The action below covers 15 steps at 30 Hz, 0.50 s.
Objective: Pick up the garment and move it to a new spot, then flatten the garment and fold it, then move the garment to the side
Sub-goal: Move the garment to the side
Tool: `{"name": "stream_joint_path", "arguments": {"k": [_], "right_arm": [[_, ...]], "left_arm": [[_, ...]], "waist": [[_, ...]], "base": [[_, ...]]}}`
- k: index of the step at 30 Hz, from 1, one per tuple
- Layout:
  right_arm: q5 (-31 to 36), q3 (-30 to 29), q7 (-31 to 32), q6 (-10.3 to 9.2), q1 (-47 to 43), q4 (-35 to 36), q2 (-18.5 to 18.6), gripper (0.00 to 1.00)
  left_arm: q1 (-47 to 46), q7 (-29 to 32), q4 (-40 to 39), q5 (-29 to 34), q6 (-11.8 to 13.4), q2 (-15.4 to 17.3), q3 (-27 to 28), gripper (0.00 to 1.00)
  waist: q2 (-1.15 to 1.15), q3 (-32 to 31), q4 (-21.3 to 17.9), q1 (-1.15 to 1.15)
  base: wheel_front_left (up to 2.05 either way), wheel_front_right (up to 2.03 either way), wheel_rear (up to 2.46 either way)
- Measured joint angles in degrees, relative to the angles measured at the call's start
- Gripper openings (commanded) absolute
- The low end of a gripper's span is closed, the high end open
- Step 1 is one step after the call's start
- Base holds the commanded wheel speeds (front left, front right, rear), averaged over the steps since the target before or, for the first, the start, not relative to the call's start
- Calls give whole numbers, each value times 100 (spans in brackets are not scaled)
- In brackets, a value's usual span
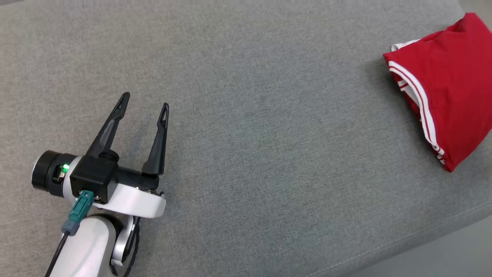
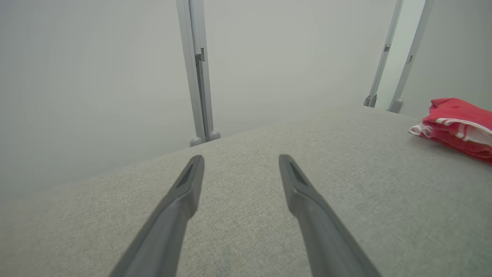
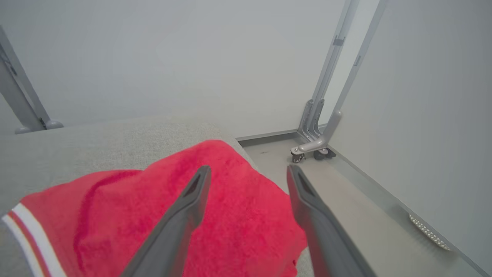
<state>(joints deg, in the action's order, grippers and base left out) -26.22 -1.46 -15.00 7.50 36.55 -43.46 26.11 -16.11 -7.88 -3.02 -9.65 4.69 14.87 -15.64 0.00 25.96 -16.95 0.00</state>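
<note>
The garment (image 1: 449, 80) is red with white stripes along its hem and lies folded in a compact stack at the far right of the grey padded surface (image 1: 250, 127). In the left wrist view the garment (image 2: 459, 125) rests far off to the right. My left gripper (image 1: 146, 100) hovers over the lower left of the surface, open, with nothing between its fingers, far from the cloth. In the right wrist view my right gripper (image 3: 249, 170) is open above the garment (image 3: 161, 215), near the cloth's right edge, its fingers holding nothing.
The padded surface ends at a front edge (image 1: 403, 246) at the lower right, with grey floor beyond. Pale partition walls on metal posts with castors (image 3: 313, 148) stand behind and to the right of the surface.
</note>
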Motion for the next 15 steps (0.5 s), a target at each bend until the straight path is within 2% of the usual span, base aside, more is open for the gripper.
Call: {"name": "stream_joint_path", "arguments": {"k": [6,15], "right_arm": [[597,-399,1,0,-823,1202,-691,100],[1184,-185,1,0,-1740,2383,-1438,100]], "left_arm": [[255,-133,148,-164,99,-96,66,100],[577,-363,411,-423,290,-303,191,100]], "waist": [[0,-393,7,0],[0,-889,299,0]], "base": [[0,0,0],[0,0,0]]}}
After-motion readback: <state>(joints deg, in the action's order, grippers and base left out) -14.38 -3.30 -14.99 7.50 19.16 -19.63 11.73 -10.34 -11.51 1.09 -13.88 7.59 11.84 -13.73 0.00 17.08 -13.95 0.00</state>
